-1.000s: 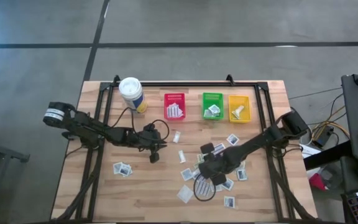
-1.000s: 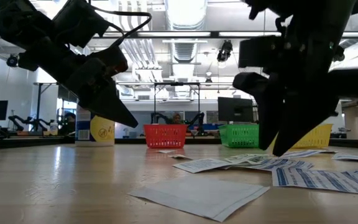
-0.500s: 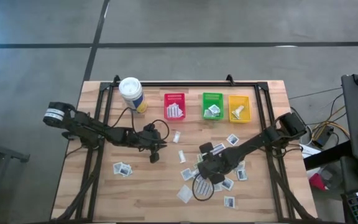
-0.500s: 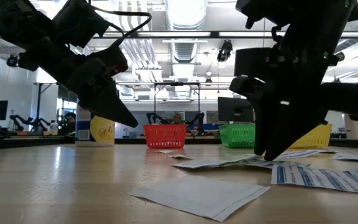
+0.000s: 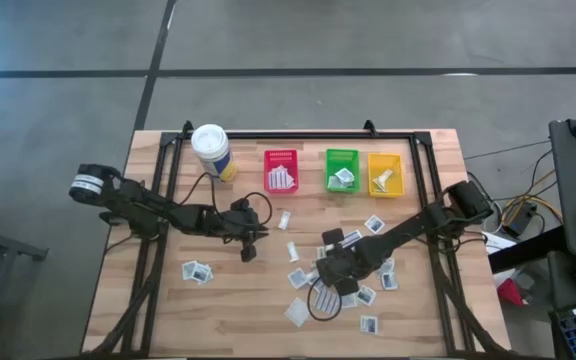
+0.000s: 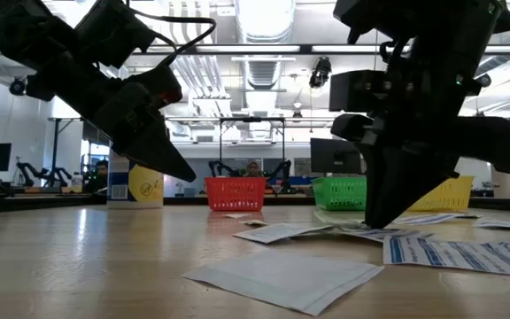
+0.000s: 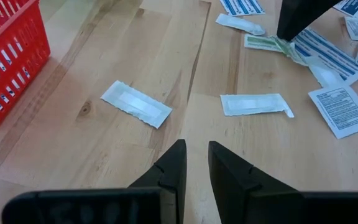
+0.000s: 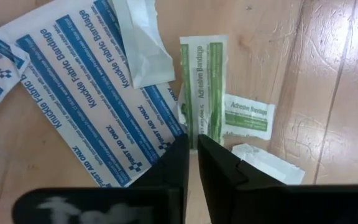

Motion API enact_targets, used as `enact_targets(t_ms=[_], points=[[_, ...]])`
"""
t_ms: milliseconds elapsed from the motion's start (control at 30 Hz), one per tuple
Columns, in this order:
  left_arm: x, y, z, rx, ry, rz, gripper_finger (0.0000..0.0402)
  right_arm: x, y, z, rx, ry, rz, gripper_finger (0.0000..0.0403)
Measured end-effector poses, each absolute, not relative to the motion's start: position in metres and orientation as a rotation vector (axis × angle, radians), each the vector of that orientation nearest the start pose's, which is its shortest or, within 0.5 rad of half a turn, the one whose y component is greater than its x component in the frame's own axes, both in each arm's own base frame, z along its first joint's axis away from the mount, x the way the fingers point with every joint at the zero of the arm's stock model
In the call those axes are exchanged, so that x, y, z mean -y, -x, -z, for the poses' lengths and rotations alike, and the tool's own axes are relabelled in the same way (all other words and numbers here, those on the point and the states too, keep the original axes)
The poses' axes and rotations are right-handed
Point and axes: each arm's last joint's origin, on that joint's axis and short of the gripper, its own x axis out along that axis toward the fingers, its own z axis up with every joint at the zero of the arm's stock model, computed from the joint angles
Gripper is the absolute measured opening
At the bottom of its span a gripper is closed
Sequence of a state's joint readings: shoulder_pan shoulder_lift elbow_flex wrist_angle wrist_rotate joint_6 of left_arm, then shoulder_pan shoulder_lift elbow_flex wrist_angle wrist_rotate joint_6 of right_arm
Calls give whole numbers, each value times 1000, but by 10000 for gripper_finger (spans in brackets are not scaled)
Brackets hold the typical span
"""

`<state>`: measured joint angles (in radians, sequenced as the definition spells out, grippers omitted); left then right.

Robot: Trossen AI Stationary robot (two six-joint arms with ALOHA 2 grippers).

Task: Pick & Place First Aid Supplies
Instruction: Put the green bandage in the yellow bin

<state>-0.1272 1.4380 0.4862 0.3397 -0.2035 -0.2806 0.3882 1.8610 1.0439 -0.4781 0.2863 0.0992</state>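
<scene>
**Right arm dropped onto the packet pile and pinched in**

Since a second ago the right arm has come down and its fingers have gone from slightly open to almost together; the left arm hasn't budged.

Right arm reaches in from the counter's right edge, stretched low and diagonal toward the middle. Its right end effector (image 5: pixel 330 270) is tip-down on the counter (image 5: pixel 168 310) in the pile of first aid supplies (image 5: pixel 368 265). In the right wrist view the two fingers (image 8: pixel 176 163) stand nearly closed, only a thin slit between them, right at the end of a green-printed bandage packet (image 8: pixel 202 90). That packet lies flat, partly over a smaller green-lettered packet (image 8: pixel 248 116) and just beside a big blue-striped knuckle bandage packet (image 8: pixel 86 93). Looks like the tips are nipping the green packet's edge, but I can't tell for sure that it's actually gripped. In the low view the packet's edge next to the tips looks slightly raised off the wood.

Left arm comes in from the left edge, roughly level. The left end effector (image 5: pixel 247 250) points down above bare wood near the counter's middle, fingers parted by a narrow gap, holding nothing. Two plain white packets (image 7: pixel 135 103) lie ahead of it.

Along the far edge: red bin (image 5: pixel 281 171), green bin (image 5: pixel 342 170), yellow bin (image 5: pixel 385 174), each with packets inside, plus a white canister (image 5: pixel 211 150).
</scene>
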Motion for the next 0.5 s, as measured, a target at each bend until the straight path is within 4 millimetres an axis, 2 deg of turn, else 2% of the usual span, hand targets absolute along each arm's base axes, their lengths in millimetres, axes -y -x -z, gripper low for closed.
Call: enact_targets(t_ms=[167,500], points=[[26,-253,-145,-588,171,-158,64,-118,-311,-127,-1223,333,-19,11],[26,-253,-145,-588,170,-158,64,-119,-312,-129,-1222,331,-16,8]])
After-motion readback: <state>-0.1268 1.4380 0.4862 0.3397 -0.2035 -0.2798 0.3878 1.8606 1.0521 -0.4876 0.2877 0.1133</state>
